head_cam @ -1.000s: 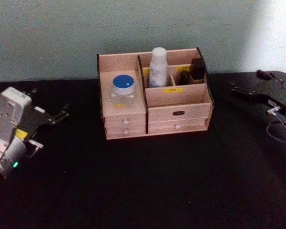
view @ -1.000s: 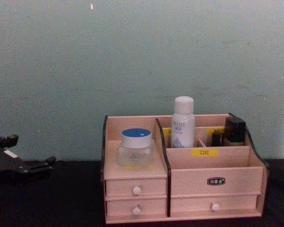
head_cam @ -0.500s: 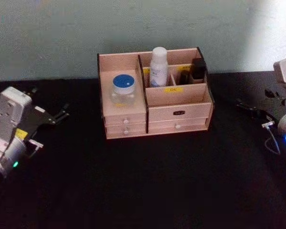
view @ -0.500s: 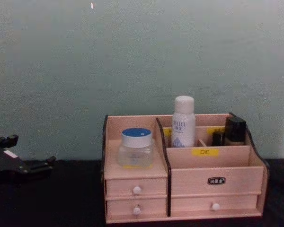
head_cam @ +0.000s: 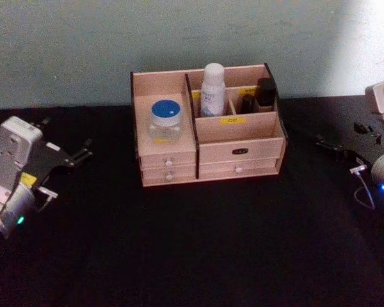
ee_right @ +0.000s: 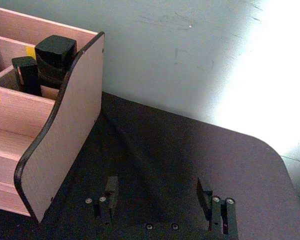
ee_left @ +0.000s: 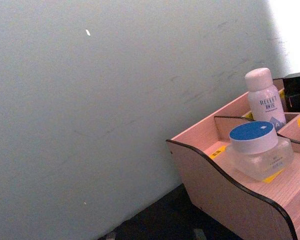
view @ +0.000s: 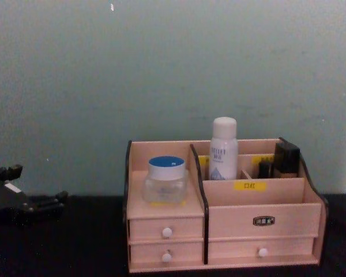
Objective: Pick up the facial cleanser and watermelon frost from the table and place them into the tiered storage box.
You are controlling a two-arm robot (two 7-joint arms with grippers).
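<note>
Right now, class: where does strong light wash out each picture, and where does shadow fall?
Head view: the wall glares white at top right. Left wrist view: the same bright patch sits behind the cleanser. Right wrist view: glare bleaches wall and table; the box casts a shadow beside itself.

White arm housings, black fingers (head_cam: 83, 153)

Watermelon frost (head_cam: 165, 119) sits left of facial cleanser (head_cam: 212, 90) in box (head_cam: 240, 151).
</note>
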